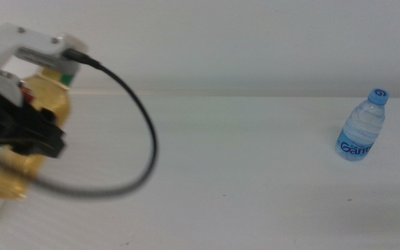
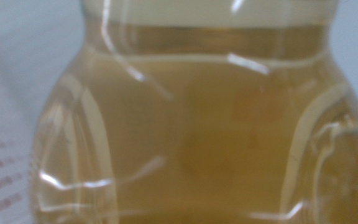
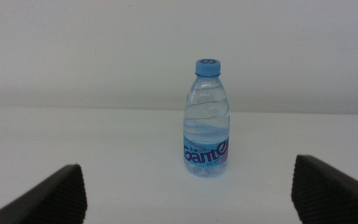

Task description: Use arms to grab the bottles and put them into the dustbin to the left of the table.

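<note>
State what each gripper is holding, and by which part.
The left gripper grips the orange juice bottle around its body, over the table's left edge. The right gripper holds nothing; its jaws stand open facing the upright water bottle.

bright even light; left arm (image 1: 19,104) motion-blurred, juice bottle (image 2: 197,124) defocused.

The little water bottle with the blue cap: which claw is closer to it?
Right. The right claw is open and faces the water bottle, which stands a little ahead of it. The left claw is across the table, holding the juice bottle.
</note>
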### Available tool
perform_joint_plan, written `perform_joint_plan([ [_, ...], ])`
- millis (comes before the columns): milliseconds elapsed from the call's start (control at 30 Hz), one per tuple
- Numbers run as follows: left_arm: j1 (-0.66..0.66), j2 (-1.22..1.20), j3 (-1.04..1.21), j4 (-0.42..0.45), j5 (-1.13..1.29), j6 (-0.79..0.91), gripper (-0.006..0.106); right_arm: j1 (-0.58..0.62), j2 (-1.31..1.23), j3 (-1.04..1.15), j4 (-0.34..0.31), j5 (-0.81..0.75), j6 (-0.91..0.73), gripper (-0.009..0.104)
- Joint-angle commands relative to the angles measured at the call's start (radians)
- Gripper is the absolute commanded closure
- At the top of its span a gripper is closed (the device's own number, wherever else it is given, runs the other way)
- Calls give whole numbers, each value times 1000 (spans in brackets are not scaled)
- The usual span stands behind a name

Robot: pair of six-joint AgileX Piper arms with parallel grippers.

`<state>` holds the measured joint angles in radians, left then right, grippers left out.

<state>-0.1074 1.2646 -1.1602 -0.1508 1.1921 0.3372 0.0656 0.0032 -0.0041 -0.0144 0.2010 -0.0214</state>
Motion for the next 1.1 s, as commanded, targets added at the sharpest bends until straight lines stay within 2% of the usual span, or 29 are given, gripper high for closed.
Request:
perform_joint_plan([
  [0, 85, 60, -82, 11, 75, 78, 102, -6, -31, 42, -5, -9, -1, 7],
  [133, 219, 168, -186, 11, 110, 179, 102, -6, -31, 42, -5, -9, -1, 7],
  [300, 375, 322, -299, 9, 110, 228, 102, -6, -31, 42, -5, -9, -1, 7],
  [567, 519, 438, -341, 32, 62, 242, 102, -6, -31, 42, -5, -9, -1, 7],
  [867, 555, 489, -339, 46, -26, 242, 102, -6, -31, 42, -5, -9, -1, 7],
  [1067, 555, 524, -331, 62, -38, 242, 93, -6, -31, 42, -5, -9, -1, 7],
])
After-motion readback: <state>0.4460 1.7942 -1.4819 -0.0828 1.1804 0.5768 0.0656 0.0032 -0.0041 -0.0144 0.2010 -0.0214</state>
